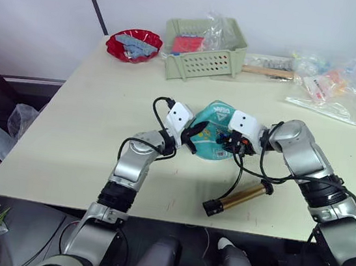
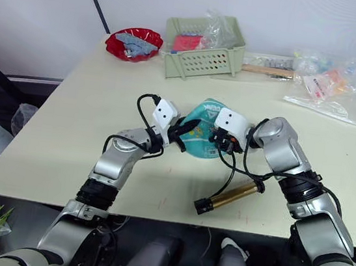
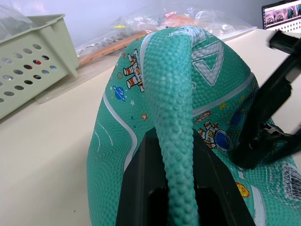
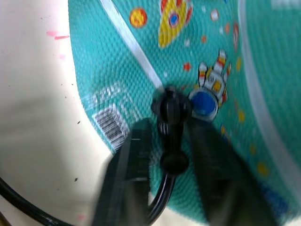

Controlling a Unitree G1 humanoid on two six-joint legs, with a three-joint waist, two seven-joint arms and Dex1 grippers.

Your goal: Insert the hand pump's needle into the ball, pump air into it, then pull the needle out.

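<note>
Left gripper (image 3: 176, 202) clamps a fold of the ball (image 1: 211, 137); right gripper (image 4: 169, 141) is letting go of the hose (image 4: 170, 136), needle end at the ball.

The teal ball (image 1: 211, 137) sits mid-surface, limp and creased, with white stripes, cartoon astronauts and a white triangle logo. The gold-bronze pump (image 1: 238, 199) lies flat just nearer the robot, its black hose (image 4: 164, 188) curving up to the ball, its tip against the rubber.
</note>
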